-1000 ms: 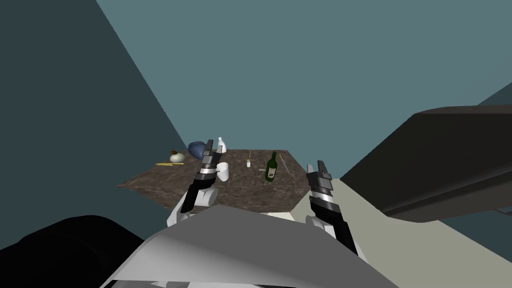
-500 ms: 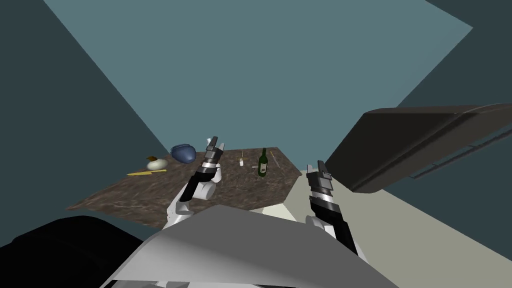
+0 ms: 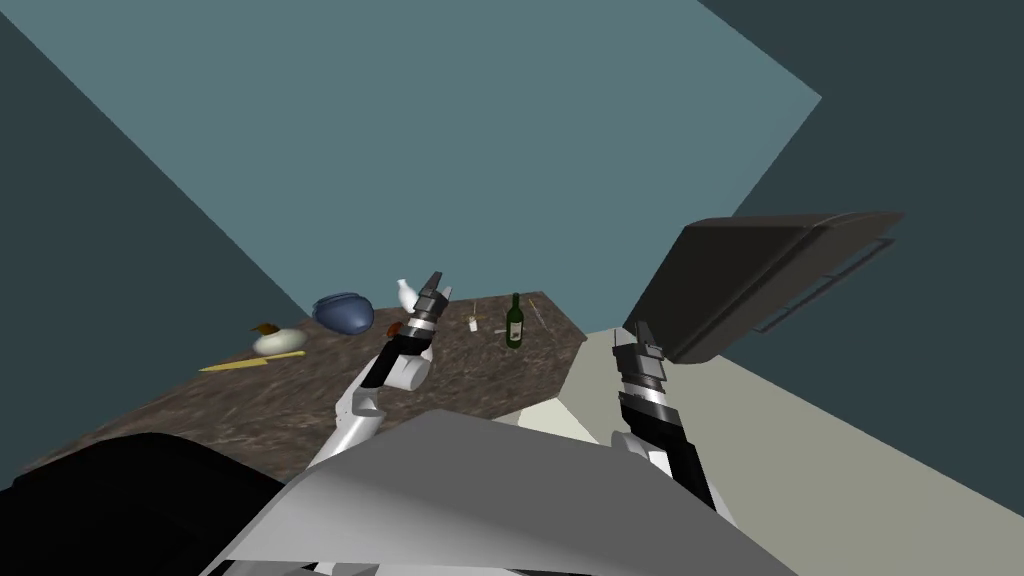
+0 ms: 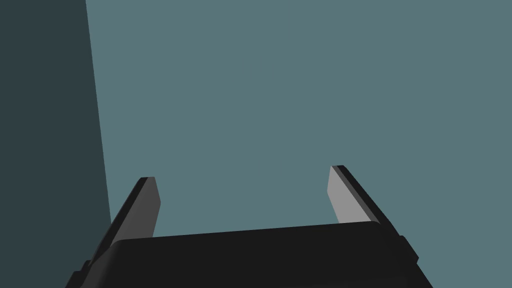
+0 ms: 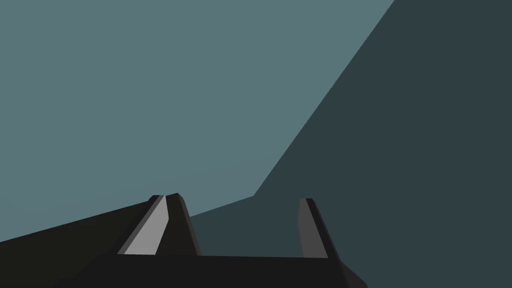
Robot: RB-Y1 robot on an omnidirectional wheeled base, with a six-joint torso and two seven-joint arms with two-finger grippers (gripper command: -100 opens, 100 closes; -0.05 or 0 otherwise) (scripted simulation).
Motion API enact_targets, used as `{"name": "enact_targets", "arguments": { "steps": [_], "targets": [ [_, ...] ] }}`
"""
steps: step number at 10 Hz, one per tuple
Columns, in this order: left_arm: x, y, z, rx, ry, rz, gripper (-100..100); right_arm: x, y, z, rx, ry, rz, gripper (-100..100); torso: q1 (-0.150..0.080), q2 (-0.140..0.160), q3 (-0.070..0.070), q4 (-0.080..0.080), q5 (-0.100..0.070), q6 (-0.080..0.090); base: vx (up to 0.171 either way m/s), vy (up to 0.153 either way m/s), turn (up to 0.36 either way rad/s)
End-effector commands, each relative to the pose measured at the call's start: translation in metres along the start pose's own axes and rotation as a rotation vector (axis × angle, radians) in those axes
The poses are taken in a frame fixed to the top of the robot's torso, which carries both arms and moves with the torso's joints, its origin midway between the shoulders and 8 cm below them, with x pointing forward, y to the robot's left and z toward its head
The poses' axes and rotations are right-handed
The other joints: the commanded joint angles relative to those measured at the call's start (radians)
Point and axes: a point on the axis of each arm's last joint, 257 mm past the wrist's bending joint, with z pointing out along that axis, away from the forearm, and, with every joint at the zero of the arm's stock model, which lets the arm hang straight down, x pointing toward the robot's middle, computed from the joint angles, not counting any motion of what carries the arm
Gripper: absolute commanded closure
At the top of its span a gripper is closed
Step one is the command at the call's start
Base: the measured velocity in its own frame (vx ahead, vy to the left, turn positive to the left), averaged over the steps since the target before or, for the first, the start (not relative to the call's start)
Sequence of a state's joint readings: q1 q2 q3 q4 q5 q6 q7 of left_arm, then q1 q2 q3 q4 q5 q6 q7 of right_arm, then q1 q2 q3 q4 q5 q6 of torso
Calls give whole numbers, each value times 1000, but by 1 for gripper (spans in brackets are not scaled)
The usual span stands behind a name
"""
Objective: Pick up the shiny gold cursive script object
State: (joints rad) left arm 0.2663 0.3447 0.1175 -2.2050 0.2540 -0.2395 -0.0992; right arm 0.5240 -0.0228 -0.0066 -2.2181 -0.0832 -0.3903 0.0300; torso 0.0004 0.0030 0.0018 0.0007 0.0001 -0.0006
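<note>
Over the brown desk (image 3: 300, 400) the left end effector (image 3: 437, 281) hangs with fingers (image 4: 345, 195) spread; a thin gold strip (image 3: 240, 365) lies flat on the desk, well to its left. Beyond the desk's edge, the right end effector (image 3: 641, 332) is spread too.

— Turning right?
— Yes, swinging the table (image 3: 480, 385), green bottle (image 3: 514, 322) and dark furniture block (image 3: 740, 285) toward 9 o'clock in the head view.
— Stretching the left gripper (image 3: 437, 282) too?
— Toward 12 o'clock, past the white vase (image 3: 405, 293), now at its 9 o'clock.
</note>
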Motion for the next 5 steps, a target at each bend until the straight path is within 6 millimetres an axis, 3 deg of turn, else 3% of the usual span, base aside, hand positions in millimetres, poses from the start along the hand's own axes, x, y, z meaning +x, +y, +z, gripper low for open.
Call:
{"name": "enact_targets", "arguments": {
  "steps": [1,5],
  "targets": [
    [-4,12,8,-40,17,7,-100,0,0,0,0,0,0,0,0,0,0,0,0,0,-53,-25,-284],
    [-14,45,20,-144,40,18,-100,0,0,0,0,0,0,0,1,0,0,0,0,0,-40,-13,-216]
  ]
}}
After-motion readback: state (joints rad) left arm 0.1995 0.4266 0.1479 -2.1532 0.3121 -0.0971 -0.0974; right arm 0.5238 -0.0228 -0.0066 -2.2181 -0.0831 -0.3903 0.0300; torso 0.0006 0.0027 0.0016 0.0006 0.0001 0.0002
